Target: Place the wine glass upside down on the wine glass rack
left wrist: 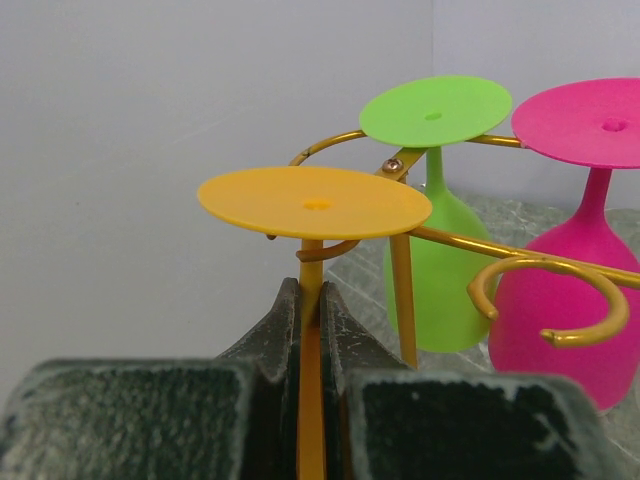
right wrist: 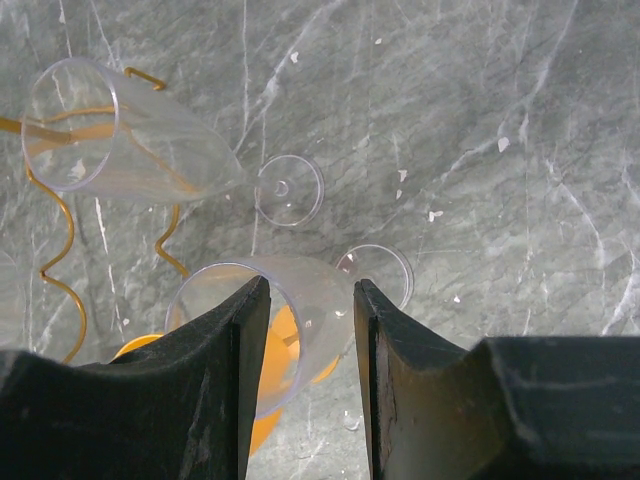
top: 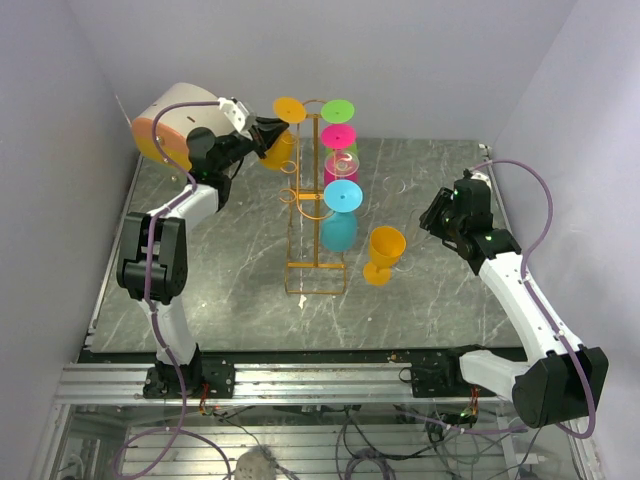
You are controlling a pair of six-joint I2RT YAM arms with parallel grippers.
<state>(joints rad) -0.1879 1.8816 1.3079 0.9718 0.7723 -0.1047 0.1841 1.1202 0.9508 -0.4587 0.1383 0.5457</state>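
Perhaps eight wine glasses (top: 385, 245), one rack (left wrist: 402, 300)

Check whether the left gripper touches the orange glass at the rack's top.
Touching. In the left wrist view the left gripper is shut on the stem of the orange glass, just below its foot, with no gap on either side.

Standing glass (top: 385, 252) right of rack (top: 317, 264)

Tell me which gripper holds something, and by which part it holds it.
The left gripper is shut on the orange wine glass, which is upside down. It grips the stem, just under the foot. The right gripper is open and holds nothing.
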